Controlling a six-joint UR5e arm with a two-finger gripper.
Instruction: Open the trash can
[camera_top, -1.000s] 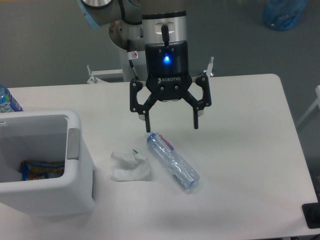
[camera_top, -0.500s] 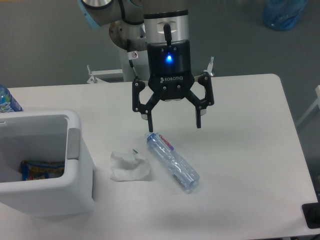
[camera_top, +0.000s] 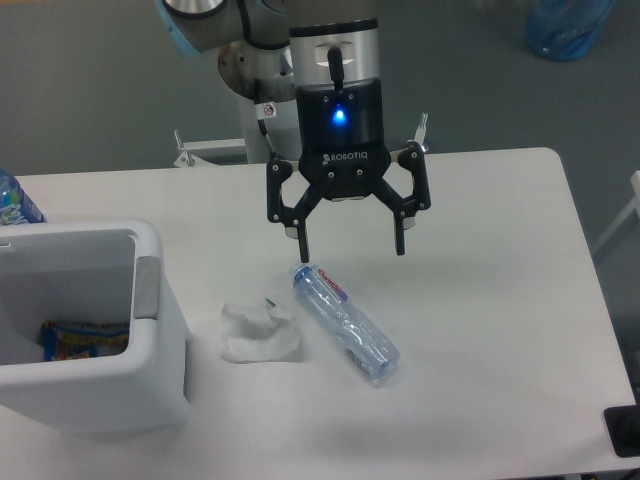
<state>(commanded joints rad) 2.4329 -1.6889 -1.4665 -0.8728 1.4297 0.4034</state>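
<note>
The black two-finger claw (camera_top: 350, 246) hangs high above the white table (camera_top: 500, 300) with its fingers spread wide and nothing between them; on the table is a clear plastic bottle (camera_top: 345, 323) that lies on its side. Well to the left of that bottle, at the table's left edge, stands the large boxy white plastic trash can (camera_top: 90, 330) with its top open, a grey tab on its right wall and a colourful wrapper (camera_top: 82, 338) inside. A crumpled white tissue (camera_top: 260, 333) lies just left of the bottle, between it and the trash can.
</note>
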